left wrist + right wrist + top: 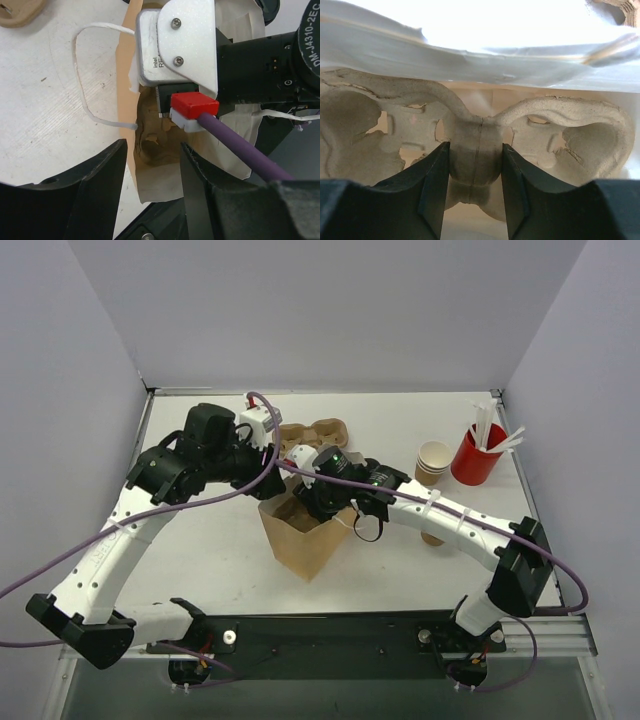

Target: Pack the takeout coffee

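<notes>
The right tool [475,150] reached into the brown paper bag [300,545] standing in the middle of the tabletop [400,410]. Its jaws were clamped on the centre post of a pulp cup carrier [560,120] inside the bag. The left tool [153,150] stood wide, with one finger on either side of the bag's rim. The takeout coffee [432,539] stood on the tabletop to the right of the bag, mostly hidden under the right forearm, its lid unseen. A second carrier [312,430] lay behind the bag.
</notes>
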`<state>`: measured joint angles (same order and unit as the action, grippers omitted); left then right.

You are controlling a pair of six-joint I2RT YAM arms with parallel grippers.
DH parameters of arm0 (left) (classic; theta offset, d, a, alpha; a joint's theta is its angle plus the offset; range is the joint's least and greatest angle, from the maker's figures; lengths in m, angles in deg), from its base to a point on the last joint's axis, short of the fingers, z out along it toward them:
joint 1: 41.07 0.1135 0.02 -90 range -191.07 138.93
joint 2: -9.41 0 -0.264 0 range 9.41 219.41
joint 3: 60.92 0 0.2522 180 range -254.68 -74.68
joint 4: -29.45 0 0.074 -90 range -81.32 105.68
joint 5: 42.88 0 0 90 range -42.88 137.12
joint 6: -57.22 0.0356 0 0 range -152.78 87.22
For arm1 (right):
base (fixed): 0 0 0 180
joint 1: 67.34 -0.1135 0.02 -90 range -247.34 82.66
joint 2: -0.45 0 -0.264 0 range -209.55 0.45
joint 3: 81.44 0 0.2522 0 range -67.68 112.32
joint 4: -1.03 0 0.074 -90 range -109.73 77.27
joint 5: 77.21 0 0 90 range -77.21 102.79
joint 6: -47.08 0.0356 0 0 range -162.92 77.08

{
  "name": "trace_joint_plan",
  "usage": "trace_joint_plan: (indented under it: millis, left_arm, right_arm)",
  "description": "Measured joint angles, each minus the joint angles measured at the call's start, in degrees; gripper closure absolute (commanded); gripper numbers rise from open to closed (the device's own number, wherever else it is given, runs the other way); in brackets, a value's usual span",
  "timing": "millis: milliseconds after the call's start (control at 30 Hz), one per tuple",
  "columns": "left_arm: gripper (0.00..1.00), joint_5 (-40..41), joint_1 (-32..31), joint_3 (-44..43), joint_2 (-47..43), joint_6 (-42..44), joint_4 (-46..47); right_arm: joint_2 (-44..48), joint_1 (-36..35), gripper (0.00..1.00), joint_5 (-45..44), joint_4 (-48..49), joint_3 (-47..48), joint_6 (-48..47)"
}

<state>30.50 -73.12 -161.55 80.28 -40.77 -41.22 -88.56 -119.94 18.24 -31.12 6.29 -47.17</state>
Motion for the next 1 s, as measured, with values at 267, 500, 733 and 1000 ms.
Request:
trace_joint_plan:
  millis: [267, 500, 733, 1000]
  left_arm:
    - [0.5, -0.3, 0.0, 2.4, 0.0, 1.4, 0.2]
    - [0.69, -0.1, -0.2, 4.3, 0.8, 2.2, 0.5]
    - [1.0, 3.2, -3.1, 4.5, 2.7, 2.1, 1.6]
    - [1.0, 7.9, -4.4, 5.5, 1.3, 1.0, 4.2]
  right_arm:
    - [-1.2, 0.1, 0.65, -0.3, -3.8, 1.9, -0.2]
    - [-1.8, 0.3, 0.65, -0.8, -5.5, 2.2, -0.2]
    - [-2.8, 0.4, 0.65, -1.9, -8.5, 4.1, -0.1]
    - [-4.8, 0.3, 0.62, -3.7, -12.9, 8.7, -0.3]
